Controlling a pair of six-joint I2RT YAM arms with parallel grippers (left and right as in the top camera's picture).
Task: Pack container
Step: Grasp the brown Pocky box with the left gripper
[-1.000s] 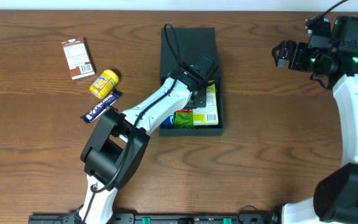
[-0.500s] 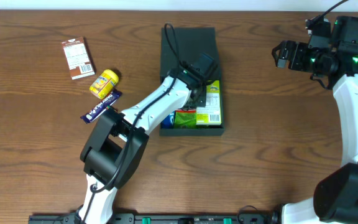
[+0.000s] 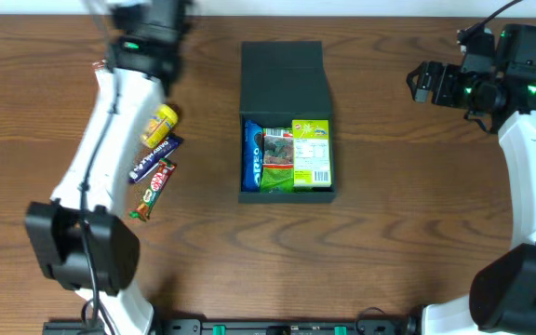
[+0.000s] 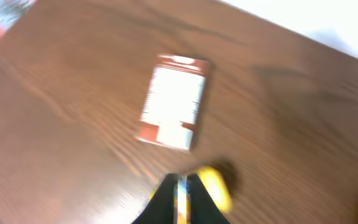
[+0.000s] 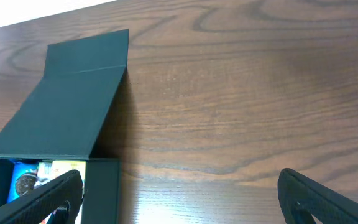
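The container, a dark teal-black square box, stands open at table centre with its flat lid folded back. Inside lie a blue packet, a green-yellow packet and a darker one between them. It also shows in the right wrist view. My left gripper is at the far left back, blurred; in the left wrist view its fingers are pressed together and empty, above the table beside a yellow candy. My right gripper is wide open and empty, right of the container.
Loose snacks lie left of the container: a brown-white packet, the yellow candy, a blue bar and a red-green bar. The table's far edge runs along the top.
My left arm has left the container and swung to the far left back of the table. The container's contents and the red-green bar are now uncovered. The right arm has not moved.
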